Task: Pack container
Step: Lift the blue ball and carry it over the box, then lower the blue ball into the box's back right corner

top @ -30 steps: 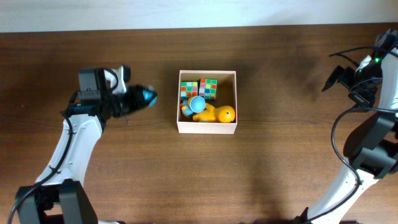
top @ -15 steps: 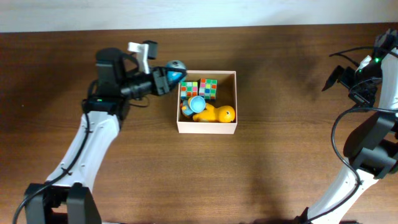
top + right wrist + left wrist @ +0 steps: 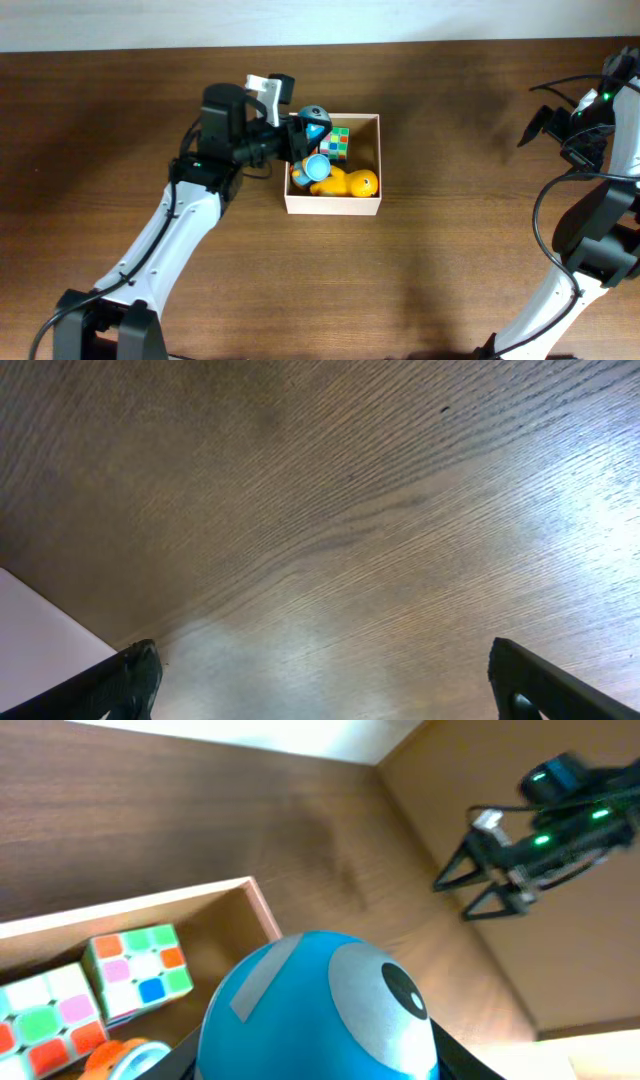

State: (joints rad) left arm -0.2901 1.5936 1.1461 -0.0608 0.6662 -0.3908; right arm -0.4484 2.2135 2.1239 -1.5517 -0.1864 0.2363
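Observation:
The container [image 3: 376,160] is a square cream-walled box at the table's middle. It holds two colour cubes [image 3: 336,142], a yellow duck [image 3: 350,183] and a small light-blue and orange toy [image 3: 314,167]. My left gripper [image 3: 306,130] is shut on a blue ball toy with a grey eye patch [image 3: 320,1010] and holds it above the box's far left corner. The cubes [image 3: 135,970] and the box wall [image 3: 150,902] show beneath it in the left wrist view. My right gripper [image 3: 325,680] is open and empty over bare wood at the far right [image 3: 545,125].
The dark wooden table [image 3: 470,260] stretches around the box. A pale wall edge [image 3: 320,25] runs along the back. The right arm [image 3: 590,220] stands at the table's right edge.
My left gripper has carried the blue ball toy rightward from the table's left to above the box's far left corner. The right arm has not moved.

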